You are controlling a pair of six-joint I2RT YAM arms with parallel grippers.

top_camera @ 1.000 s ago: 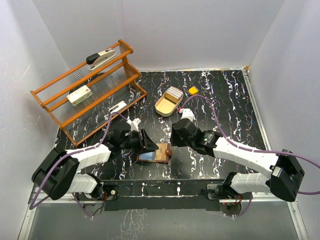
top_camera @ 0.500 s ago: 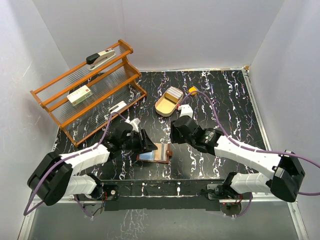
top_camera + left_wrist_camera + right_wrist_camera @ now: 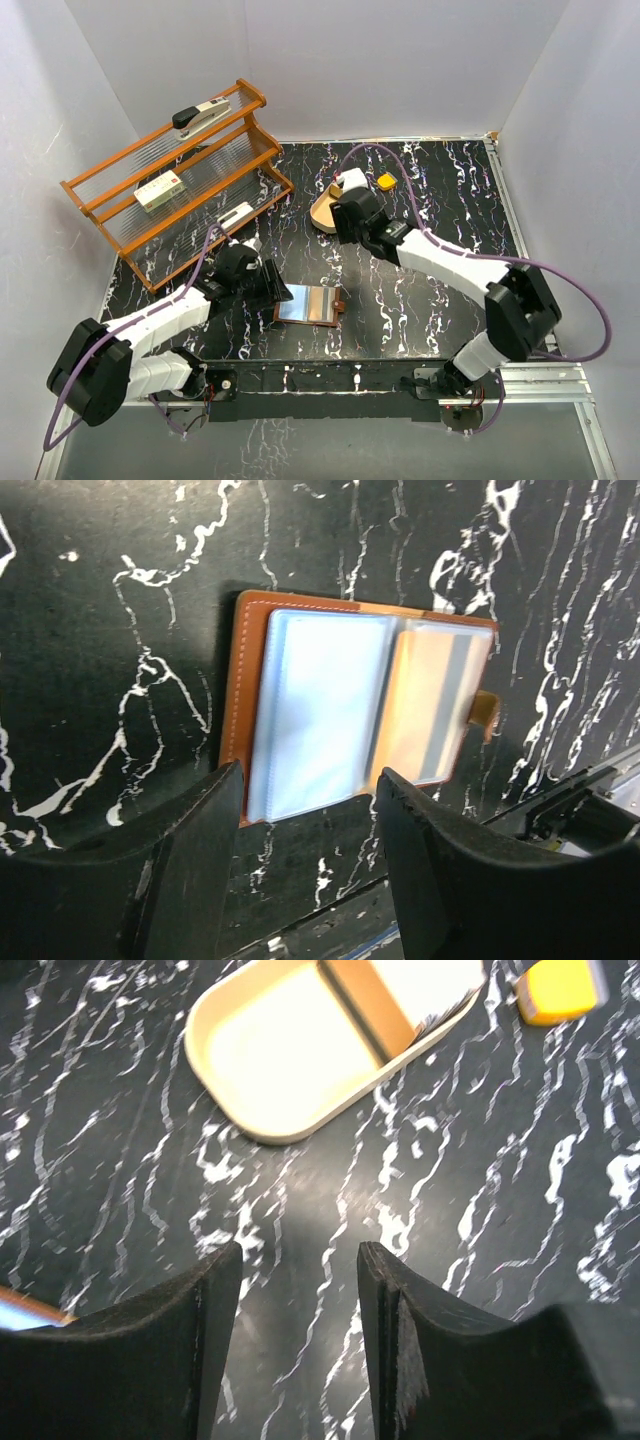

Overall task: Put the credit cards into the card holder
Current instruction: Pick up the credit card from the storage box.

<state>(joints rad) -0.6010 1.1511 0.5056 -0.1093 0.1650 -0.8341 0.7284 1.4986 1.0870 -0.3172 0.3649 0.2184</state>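
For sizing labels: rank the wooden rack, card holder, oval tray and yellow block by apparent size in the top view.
1. wooden rack, by far largest
2. card holder, lying open
3. yellow block, smallest
Unranked: oval tray, mostly hidden under the right arm; its full size is unsure.

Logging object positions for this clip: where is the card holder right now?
The card holder lies open on the table, about centre near the front edge in the top view, right beside the left pincer.

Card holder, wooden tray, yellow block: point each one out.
card holder (image 3: 315, 715), left wrist view, left clear sleeve.
wooden tray (image 3: 270, 1055), right wrist view, bare floor.
yellow block (image 3: 560, 988), right wrist view, top face.
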